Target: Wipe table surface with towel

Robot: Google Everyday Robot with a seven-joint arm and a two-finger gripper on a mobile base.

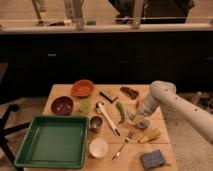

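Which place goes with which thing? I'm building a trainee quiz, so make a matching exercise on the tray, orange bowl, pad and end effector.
1 green tray; 2 orange bowl; 3 blue-grey pad; 4 end effector
A far side of the table; B near corner, picture's right; C near corner, picture's left; D low, just right of the green pepper
Pairs: 1-C, 2-A, 3-B, 4-D

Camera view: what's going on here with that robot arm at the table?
A one-armed robot is working at wiping the table with a towel. Its gripper is shut and down at the towel on the table's right side, just right of a green pepper. Whether it actually grips the cloth isn't clear. A green tray, an orange bowl, a red bowl and a blue pad sit elsewhere on the table.
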